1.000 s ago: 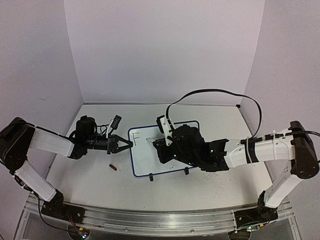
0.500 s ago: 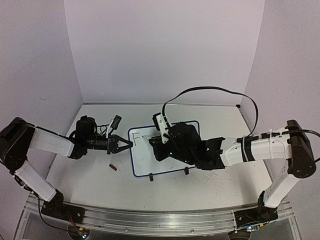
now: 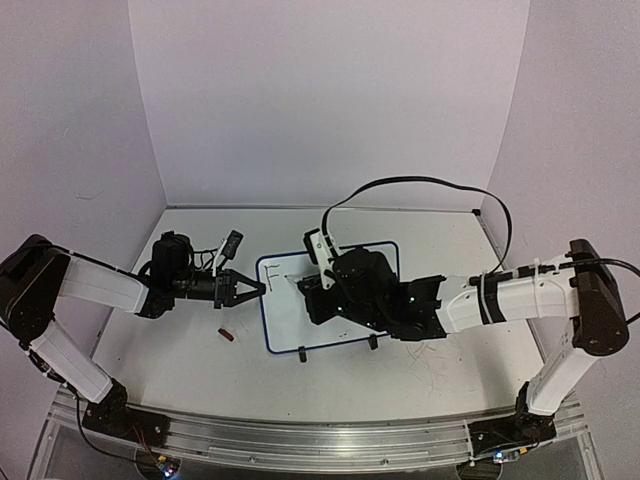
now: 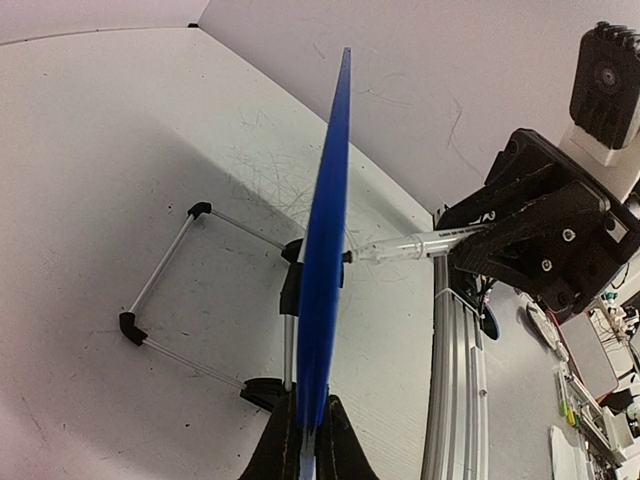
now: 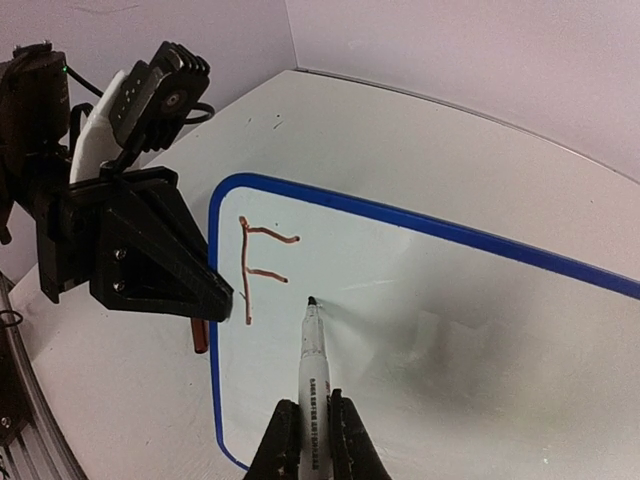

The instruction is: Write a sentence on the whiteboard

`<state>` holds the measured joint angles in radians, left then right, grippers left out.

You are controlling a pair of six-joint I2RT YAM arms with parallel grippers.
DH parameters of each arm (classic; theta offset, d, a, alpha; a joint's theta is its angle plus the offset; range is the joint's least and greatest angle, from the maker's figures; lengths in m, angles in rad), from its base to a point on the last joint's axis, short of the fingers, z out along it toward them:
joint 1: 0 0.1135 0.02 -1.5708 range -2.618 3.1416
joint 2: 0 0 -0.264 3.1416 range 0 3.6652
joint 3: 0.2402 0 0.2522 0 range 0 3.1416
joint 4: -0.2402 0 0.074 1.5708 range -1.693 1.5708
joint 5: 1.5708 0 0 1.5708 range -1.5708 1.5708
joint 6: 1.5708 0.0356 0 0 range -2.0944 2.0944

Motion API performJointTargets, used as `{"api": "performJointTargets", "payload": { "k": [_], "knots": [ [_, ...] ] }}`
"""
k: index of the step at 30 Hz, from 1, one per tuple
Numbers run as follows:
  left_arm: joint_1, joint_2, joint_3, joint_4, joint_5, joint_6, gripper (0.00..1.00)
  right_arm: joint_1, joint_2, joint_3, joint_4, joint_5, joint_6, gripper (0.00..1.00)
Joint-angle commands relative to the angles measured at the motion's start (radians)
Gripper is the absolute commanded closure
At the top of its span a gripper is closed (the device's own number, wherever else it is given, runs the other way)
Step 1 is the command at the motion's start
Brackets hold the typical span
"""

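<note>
Here the whiteboard (image 3: 285, 320) rests on a scuffed tabletop (image 3: 165, 350), lavender walls (image 3: 330, 100) around.

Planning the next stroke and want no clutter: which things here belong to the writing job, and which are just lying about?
Job: whiteboard, its rim clamped by the left pincer; marker in the right pincer; the letter F on the board.
Lying about: small red piece on the table left of the board, perhaps a cap.
</note>
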<state>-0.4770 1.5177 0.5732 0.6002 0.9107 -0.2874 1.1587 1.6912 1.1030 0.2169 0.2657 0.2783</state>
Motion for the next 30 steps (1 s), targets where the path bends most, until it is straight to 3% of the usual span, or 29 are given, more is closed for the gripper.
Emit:
{"api": "performJointTargets", "payload": {
  "k": [1,30],
  "knots": [
    [0.002,-0.033,0.013,0.002,0.001,0.006,1.00,-0.004,0.033,0.059,0.009,0.011,-0.001,1.00],
    [0.002,-0.027,0.015,-0.003,0.002,0.008,1.00,-0.004,-0.004,0.008,-0.048,-0.023,0.038,1.00]
  ]
}}
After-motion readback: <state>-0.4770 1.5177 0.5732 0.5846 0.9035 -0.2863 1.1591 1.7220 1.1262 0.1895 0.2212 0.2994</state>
